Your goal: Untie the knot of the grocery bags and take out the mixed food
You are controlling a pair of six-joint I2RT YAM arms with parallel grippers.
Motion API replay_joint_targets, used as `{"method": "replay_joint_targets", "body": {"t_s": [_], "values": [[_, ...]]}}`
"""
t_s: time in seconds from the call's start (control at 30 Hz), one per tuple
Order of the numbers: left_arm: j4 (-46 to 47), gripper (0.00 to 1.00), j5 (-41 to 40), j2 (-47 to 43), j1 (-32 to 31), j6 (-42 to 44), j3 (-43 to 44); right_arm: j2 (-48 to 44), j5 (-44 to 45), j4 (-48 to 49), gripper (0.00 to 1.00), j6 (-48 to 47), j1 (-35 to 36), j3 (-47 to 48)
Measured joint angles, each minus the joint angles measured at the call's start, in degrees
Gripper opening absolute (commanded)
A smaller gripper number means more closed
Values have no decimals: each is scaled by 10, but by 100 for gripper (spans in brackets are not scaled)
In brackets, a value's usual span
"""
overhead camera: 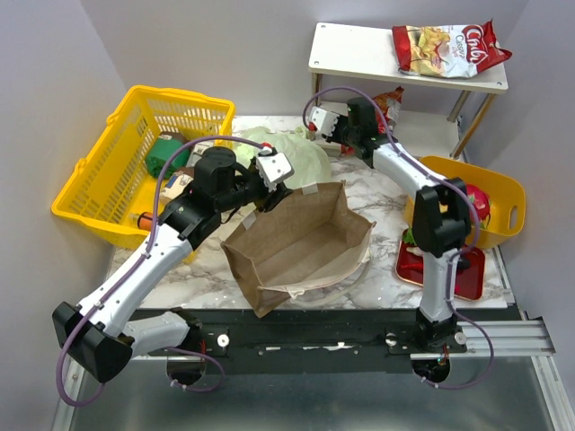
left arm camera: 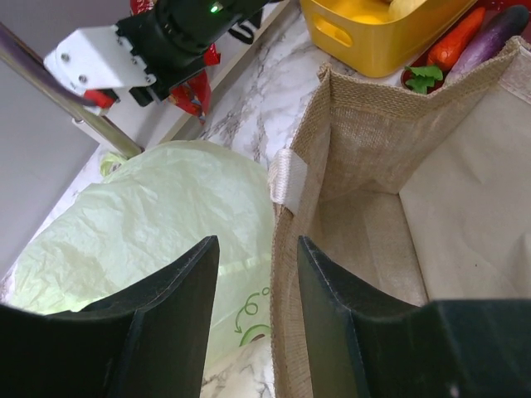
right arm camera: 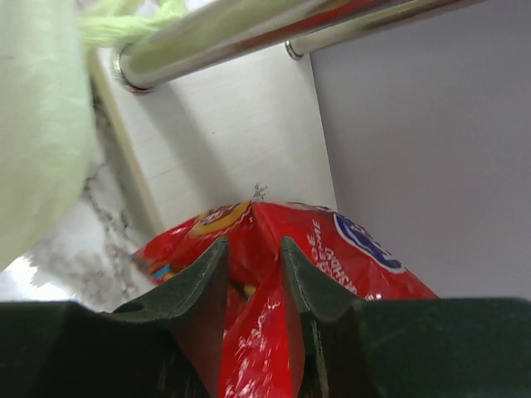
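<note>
Though only its wrist view tells, right gripper (right arm camera: 253, 249) clamps a red snack packet (right arm camera: 348, 257); left gripper (left arm camera: 257, 249) gapes.

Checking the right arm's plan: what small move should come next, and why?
Probably lift a little and pull back: the right gripper pinches a fold of the shiny red snack packet, which hangs beside the chrome shelf leg, so it should clear that before travelling.

I'm in a lab test booth: plain grey walls (overhead camera: 54, 54) box in my marble-look table (overhead camera: 202, 274), a black mounting rail (overhead camera: 314, 339) runs along its near edge, and a yellow shopping basket (overhead camera: 117, 171) sits at its side.
</note>
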Motion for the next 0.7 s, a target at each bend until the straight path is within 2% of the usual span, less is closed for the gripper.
{"method": "replay_joint_targets", "body": {"t_s": [0.13,0.3,0.5,0.7], "values": [[-3,55,0,4,0,0,8,85,42,-11,37,-4,-1,96],[-5,55,0,4,0,2,12,85,58,-19,37,11,-16,102],[-5,55,1,5,0,2,12,48,60,-25,38,9,-82,56],[-2,55,9,12,0,-4,12,3,80,-17,45,-36,-150,-14]]}}
